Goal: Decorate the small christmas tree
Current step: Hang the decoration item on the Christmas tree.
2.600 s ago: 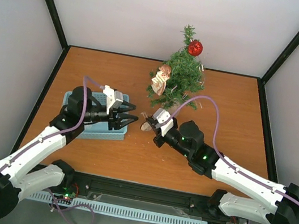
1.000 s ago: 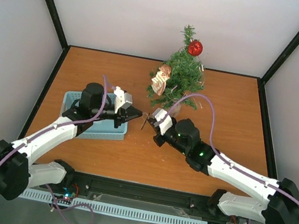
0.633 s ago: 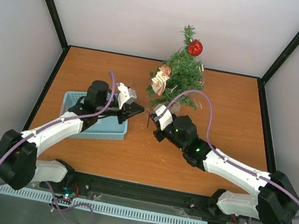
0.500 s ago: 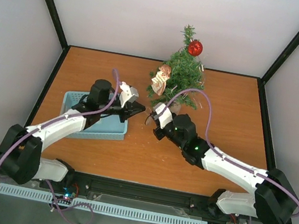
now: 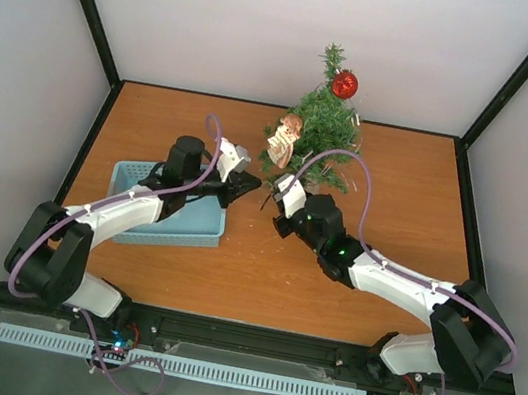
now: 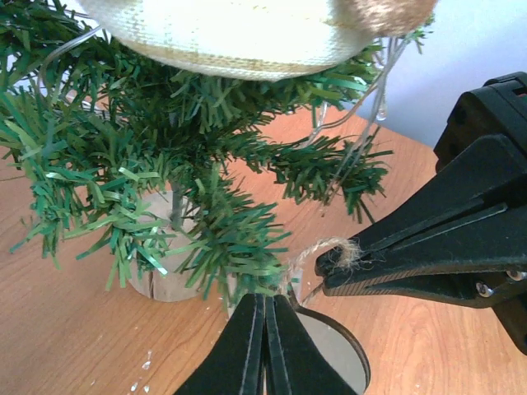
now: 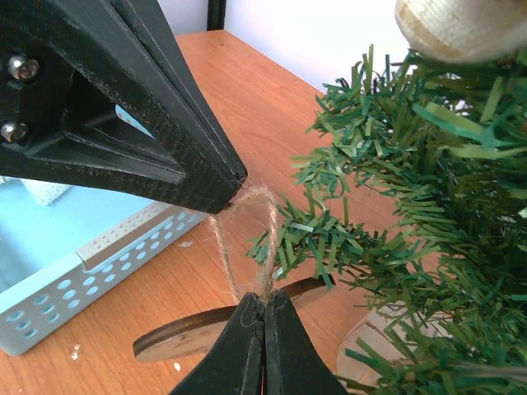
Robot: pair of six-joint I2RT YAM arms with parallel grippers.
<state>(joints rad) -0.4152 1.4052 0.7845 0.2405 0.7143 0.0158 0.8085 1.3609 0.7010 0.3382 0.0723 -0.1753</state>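
At the far edge of the table stands the small christmas tree, a blue basket nearer on the left. Beside its lowest branches the left gripper and right gripper meet, both clenched on the twine loop of 1 wooden disc

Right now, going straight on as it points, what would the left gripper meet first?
Probably a low branch of the small christmas tree, just beyond the left gripper; depth is uncertain.
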